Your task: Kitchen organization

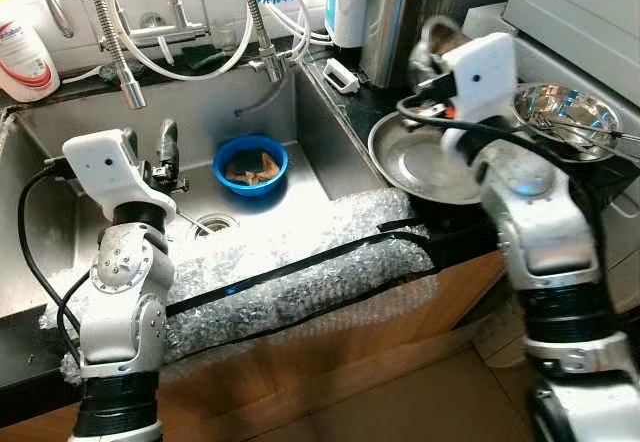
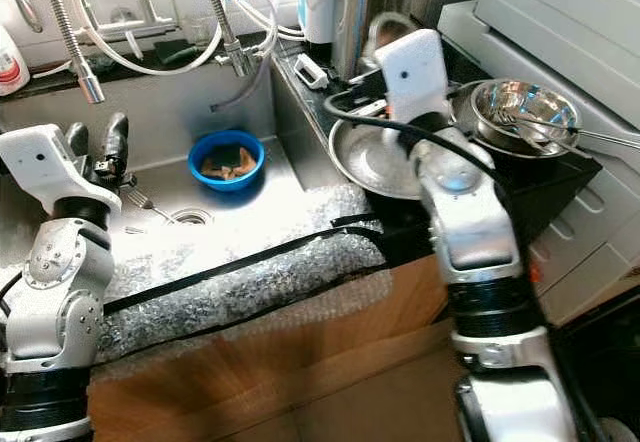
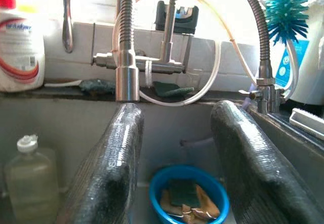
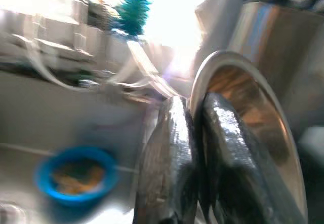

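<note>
Bubble wrap (image 1: 300, 282) pads the sink's front edge, likely to cushion knocks. Right of the sink (image 1: 60, 212), the right end effector (image 4: 195, 158) pinches the rim of a bowl above the worktop (image 1: 370, 102), arm bent over it. Inside the sink, the left end effector (image 3: 177, 153) hovers, fingers apart, aimed at the sink's back wall, left of the blue bowl (image 1: 251, 165) of scraps.

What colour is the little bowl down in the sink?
The bowl is bright blue. It shows best in the left eye view.
</note>
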`<state>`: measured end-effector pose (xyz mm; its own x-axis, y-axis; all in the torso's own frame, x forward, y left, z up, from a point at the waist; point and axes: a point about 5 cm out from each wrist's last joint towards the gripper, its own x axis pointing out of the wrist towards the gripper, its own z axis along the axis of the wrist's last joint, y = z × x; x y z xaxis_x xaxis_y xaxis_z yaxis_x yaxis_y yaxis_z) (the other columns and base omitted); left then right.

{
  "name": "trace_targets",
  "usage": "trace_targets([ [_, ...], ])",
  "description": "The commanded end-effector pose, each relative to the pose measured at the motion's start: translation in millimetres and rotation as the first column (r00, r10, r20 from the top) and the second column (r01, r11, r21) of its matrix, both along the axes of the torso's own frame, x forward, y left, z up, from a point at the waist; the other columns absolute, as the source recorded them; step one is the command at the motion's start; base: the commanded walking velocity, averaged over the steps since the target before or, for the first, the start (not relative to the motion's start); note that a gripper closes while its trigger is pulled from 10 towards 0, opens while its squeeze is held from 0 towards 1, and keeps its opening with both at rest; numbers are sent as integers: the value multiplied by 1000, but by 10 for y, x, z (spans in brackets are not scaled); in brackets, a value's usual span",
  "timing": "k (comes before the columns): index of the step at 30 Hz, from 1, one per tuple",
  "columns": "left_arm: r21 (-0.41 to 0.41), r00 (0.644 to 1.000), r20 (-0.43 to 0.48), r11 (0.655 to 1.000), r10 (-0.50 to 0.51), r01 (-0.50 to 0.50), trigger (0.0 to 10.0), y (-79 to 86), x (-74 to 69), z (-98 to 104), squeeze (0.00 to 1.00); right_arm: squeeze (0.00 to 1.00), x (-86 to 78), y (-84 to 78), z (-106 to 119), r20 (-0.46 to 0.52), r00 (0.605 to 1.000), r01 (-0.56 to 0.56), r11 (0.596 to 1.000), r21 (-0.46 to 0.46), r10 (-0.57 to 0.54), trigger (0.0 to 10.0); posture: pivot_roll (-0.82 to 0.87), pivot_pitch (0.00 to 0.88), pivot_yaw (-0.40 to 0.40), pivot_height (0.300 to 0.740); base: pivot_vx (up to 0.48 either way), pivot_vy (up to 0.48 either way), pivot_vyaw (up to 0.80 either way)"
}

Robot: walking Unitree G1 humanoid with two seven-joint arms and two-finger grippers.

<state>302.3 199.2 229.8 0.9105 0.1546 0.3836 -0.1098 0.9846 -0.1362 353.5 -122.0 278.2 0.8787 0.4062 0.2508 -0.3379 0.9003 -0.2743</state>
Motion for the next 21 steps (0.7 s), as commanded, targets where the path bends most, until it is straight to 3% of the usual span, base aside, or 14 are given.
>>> trace_targets([
  [1,59,1000,30,998,-5,3,10000,-9,-50,56,0,0,-3,103,39,14,997,-80,996,36,79,10000,-4,108,1,740,0,0,0],
  [4,140,999,24,990,-27,23,10000,-37,-74,52,0,0,4,228,11,4,988,-152,983,106,152,10000,-2,110,0,740,0,0,0],
  [5,150,999,21,988,-32,29,10000,-43,-88,42,0,0,2,315,16,1,974,-224,958,179,227,10000,-2,110,0,740,0,0,0],
  [9,148,999,18,989,-29,26,10000,-40,-99,29,0,0,0,437,13,13,942,-329,912,244,336,10000,5,110,-2,740,0,0,0],
  [10,157,999,21,987,-28,25,10000,-46,-109,32,0,0,-2,526,-10,21,905,-411,862,297,425,10000,8,110,-5,740,0,0,0],
  [14,161,999,24,987,-29,25,10000,-63,-108,42,0,0,16,655,-80,-4,845,-498,792,353,534,10000,13,108,-6,740,0,0,0],
  [17,162,999,21,986,-30,27,10000,-69,-106,40,0,0,72,695,-150,-59,834,-486,782,390,548,10000,13,107,-8,740,0,0,0],
  [20,165,999,15,986,-33,30,10000,-76,-101,34,0,0,206,703,-335,-180,854,-392,832,393,488,10000,12,107,-7,740,0,0,0],
  [21,165,999,14,986,-35,32,10000,-79,-101,33,0,0,223,708,-381,-200,845,-389,827,404,496,10000,12,107,-6,740,0,0,0],
])
